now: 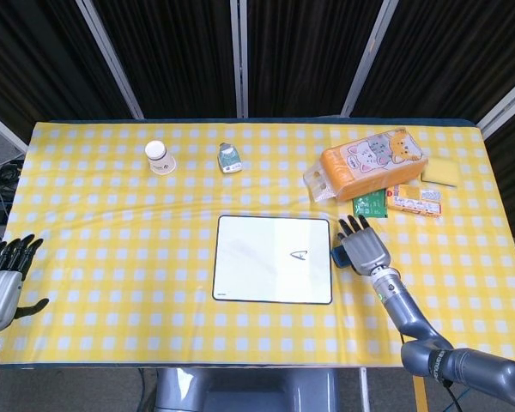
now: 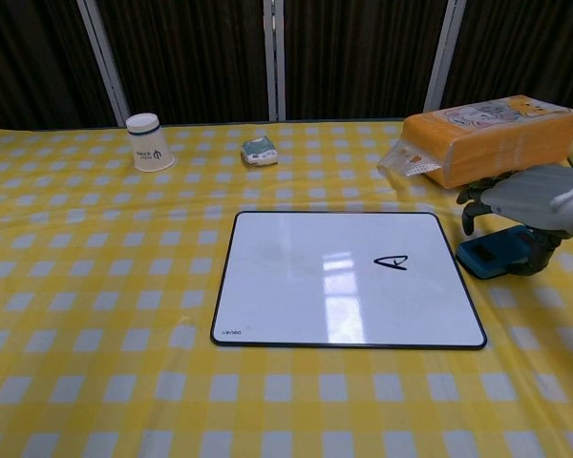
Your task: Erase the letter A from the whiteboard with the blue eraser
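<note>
The whiteboard (image 1: 273, 259) (image 2: 344, 279) lies flat in the middle of the table, with a black letter A (image 1: 299, 254) (image 2: 391, 261) near its right side. The blue eraser (image 2: 492, 255) (image 1: 336, 257) lies just off the board's right edge. My right hand (image 1: 365, 249) (image 2: 530, 196) hovers directly over the eraser, palm down, fingers spread, holding nothing; it hides most of the eraser in the head view. My left hand (image 1: 2, 281) stays open at the table's left edge, far from the board.
An orange tissue pack (image 1: 371, 160) (image 2: 487, 136) lies just behind my right hand. Small packets (image 1: 415, 199) and a yellow sponge (image 1: 441, 172) sit at the far right. A paper cup (image 1: 160, 157) (image 2: 149, 142) and a small green-white object (image 1: 229, 158) (image 2: 260, 149) stand at the back.
</note>
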Controlling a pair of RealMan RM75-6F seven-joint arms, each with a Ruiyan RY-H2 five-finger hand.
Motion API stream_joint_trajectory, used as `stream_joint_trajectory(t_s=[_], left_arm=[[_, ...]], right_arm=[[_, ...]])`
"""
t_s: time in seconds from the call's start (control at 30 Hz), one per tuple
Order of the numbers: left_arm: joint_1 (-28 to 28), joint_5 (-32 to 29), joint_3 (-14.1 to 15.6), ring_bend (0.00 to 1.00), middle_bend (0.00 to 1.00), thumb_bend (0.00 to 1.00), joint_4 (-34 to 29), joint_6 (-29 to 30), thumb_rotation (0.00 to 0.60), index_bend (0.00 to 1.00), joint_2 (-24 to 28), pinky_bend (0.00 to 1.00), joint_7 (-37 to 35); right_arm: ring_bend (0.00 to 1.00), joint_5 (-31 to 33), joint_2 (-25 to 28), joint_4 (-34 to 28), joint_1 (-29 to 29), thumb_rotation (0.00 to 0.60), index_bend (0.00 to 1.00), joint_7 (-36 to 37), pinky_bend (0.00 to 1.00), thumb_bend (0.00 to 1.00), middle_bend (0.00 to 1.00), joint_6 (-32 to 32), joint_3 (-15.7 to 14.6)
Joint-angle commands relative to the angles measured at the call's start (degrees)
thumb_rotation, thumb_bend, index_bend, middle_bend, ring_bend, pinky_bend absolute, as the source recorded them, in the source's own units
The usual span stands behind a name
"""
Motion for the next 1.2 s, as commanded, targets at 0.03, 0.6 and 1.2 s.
stream_joint_trajectory(t_s=[0.03, 0.6, 1.2], left_arm=[[-0.04, 0.03, 0.05, 0.00, 0.00, 0.13, 0.04, -0.07, 0.600, 0.00, -0.02, 0.00, -0.04], [-0.30, 0.63, 0.10, 0.00, 0.00, 0.13, 0.43, 0.21, 0.600, 0.00, -0.53, 0.00, -0.48], [-0.14, 0.85, -0.05, 0.00, 0.00, 0.13, 0.33, 1.08, 0.600, 0.00, -0.64, 0.00, -0.69]], right_arm=[[0.00, 0.37, -0.46, 0.76, 0.06, 0.600, 0.35, 0.03, 0.13, 0.17, 0.10, -0.07, -0.23], [0.69, -10.66, -3.26, 5.06, -1.57, 0.600, 0.85, 12.24, 0.74, 0.34, 0.71, 6.35, -0.18], [0.71, -5.71, -0.63, -14.91, -0.70, 0.600, 0.86, 13.96, 0.75, 0.34, 0.73, 8.23, 6.45]])
